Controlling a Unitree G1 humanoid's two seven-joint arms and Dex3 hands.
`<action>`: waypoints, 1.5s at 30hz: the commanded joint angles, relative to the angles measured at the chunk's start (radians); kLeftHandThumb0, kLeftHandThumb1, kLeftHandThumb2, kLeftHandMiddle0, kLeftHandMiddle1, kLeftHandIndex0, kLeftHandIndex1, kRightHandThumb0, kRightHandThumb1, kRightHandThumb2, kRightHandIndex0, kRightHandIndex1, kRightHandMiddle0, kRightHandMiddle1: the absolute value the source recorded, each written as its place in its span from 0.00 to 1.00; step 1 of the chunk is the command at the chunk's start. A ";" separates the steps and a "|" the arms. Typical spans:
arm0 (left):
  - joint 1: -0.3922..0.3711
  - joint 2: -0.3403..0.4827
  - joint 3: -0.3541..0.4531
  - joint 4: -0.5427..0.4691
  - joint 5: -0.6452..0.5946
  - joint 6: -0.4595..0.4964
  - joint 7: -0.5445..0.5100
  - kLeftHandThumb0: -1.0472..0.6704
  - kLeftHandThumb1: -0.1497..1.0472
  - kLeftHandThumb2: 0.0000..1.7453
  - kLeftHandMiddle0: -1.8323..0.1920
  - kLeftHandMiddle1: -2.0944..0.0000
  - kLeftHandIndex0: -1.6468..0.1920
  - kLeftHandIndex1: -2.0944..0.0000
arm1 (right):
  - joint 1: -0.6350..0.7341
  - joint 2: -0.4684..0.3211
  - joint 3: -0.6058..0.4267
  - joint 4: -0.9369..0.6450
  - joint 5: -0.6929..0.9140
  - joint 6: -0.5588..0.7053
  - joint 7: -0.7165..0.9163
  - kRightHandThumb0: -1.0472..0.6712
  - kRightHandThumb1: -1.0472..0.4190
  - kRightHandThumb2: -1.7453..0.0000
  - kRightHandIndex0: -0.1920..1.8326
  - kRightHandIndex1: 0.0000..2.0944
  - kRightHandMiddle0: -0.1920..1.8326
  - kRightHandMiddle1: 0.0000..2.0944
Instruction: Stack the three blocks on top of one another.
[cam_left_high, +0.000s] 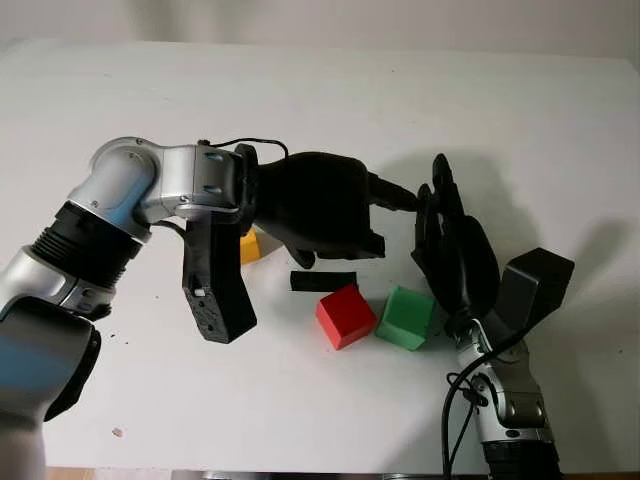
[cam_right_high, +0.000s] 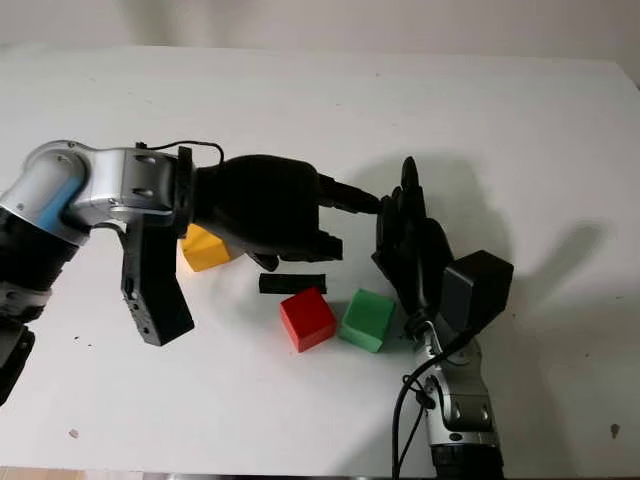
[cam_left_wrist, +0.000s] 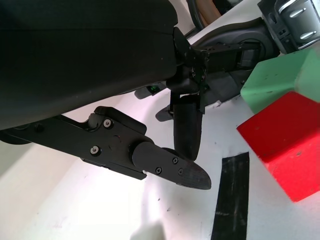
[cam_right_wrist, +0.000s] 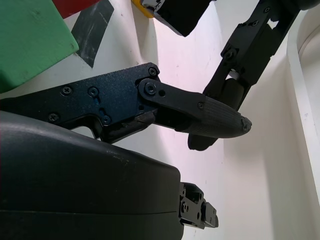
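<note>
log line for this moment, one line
stack: none | red block beside green block | yellow block apart | left hand half open above table | right hand open by green block

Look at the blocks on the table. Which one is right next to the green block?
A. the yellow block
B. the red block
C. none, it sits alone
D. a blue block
B: the red block sits right beside the green block on the table, while the yellow block lies apart, partly behind the left hand. The right hand is just past the green block, holding nothing.
</note>
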 joint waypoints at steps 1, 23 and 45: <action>-0.030 0.007 -0.006 0.003 0.018 0.003 0.021 0.35 0.94 0.03 0.84 0.99 0.71 0.19 | 0.018 -0.003 -0.007 -0.027 0.004 -0.012 0.001 0.19 0.00 0.61 0.00 0.00 0.00 0.00; 0.135 0.162 0.239 -0.137 -0.638 0.458 -0.474 0.20 0.85 0.03 1.00 0.99 0.81 0.93 | -0.035 -0.035 -0.061 0.020 0.016 -0.041 0.004 0.20 0.00 0.60 0.00 0.00 0.00 0.00; 0.387 0.118 0.213 -0.296 -0.712 0.505 -0.532 0.13 0.81 0.03 1.00 0.98 0.72 0.93 | -0.021 -0.070 -0.074 -0.038 0.032 0.017 0.032 0.22 0.00 0.58 0.00 0.00 0.00 0.00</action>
